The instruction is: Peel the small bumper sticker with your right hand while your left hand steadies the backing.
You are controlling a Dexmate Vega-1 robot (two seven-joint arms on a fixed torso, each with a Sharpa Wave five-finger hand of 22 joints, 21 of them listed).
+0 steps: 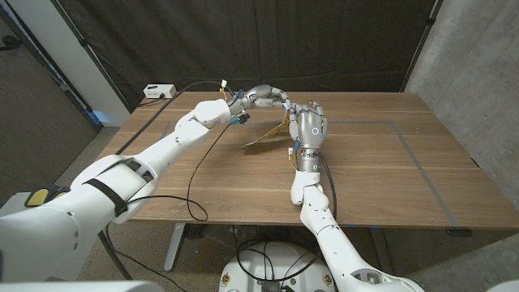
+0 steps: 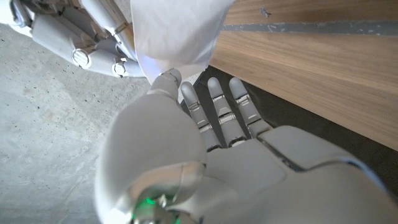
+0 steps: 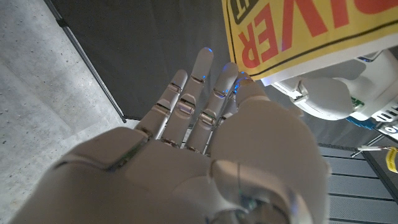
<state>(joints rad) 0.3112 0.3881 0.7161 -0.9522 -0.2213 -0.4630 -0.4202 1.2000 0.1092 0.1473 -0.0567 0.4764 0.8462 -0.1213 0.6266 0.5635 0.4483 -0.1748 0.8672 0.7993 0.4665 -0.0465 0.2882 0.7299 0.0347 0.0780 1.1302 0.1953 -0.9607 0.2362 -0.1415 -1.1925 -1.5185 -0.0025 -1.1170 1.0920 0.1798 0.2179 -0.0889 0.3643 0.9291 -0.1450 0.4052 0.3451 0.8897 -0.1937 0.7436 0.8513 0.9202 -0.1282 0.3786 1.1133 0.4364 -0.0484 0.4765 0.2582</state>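
Above table, both hands on sticker

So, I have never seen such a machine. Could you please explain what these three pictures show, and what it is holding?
It is a robot with two white arms standing at a wooden table. The wide picture comes from a camera on its head; the other two come from cameras on its wrists, looking along each hand. The left robot hand and the right robot hand meet above the table and hold a sticker sheet up between them. One wrist picture shows its white backing, the other its yellow face with red letters. A small white box sits on the table's far corner.
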